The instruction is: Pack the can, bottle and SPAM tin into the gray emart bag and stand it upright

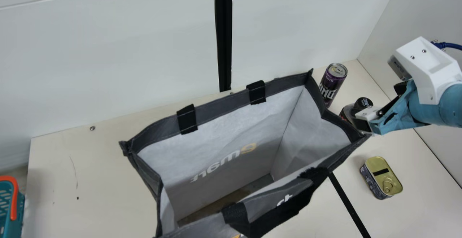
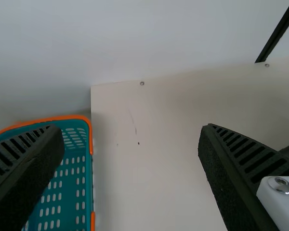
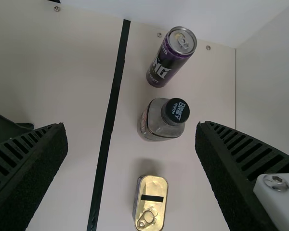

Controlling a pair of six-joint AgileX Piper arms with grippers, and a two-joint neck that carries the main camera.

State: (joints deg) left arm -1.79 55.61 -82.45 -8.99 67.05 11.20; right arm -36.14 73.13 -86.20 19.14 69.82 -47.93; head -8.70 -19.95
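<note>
1. The bottle [image 3: 159,126] stands upright, just ahead of the right pincer [image 3: 131,127], whose fingers are spread wide.
2. Best centre them astride its body, close below the cap, then lift clear of the gray emart bag [image 1: 234,133], open beside that pincer.
3. Beyond the bottle stands the can [image 3: 166,60]; the SPAM tin [image 3: 151,202] sits opposite.
4. The right wrist view bares the bottle's body, partly covered in the main view.
5. The left pincer [image 2: 130,127] gapes near the teal basket [image 2: 73,192].
</note>
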